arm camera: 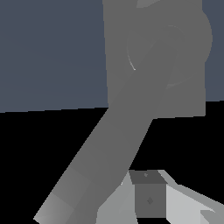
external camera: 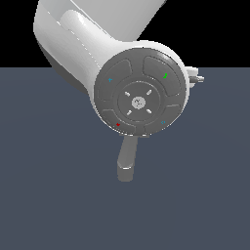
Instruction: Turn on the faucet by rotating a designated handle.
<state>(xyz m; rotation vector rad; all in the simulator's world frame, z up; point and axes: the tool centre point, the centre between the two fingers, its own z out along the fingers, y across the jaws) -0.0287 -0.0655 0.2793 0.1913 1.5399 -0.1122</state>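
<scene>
Background: flat dark blue-grey ground under black void; no counter shows.
Arm: my wrist flange [external camera: 139,100] fills the exterior view, hiding most of the fixture.
Faucet [arm camera: 175,57]: back plate and hub near my wrist camera.
Spout [arm camera: 100,162]: thick, beside my gripper [arm camera: 151,197].
Handle: I cannot pick it out.
Jaws: width I cannot tell.

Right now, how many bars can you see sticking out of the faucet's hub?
1: a grey bar slanting out from the hub. Another may be hidden behind it.
</scene>
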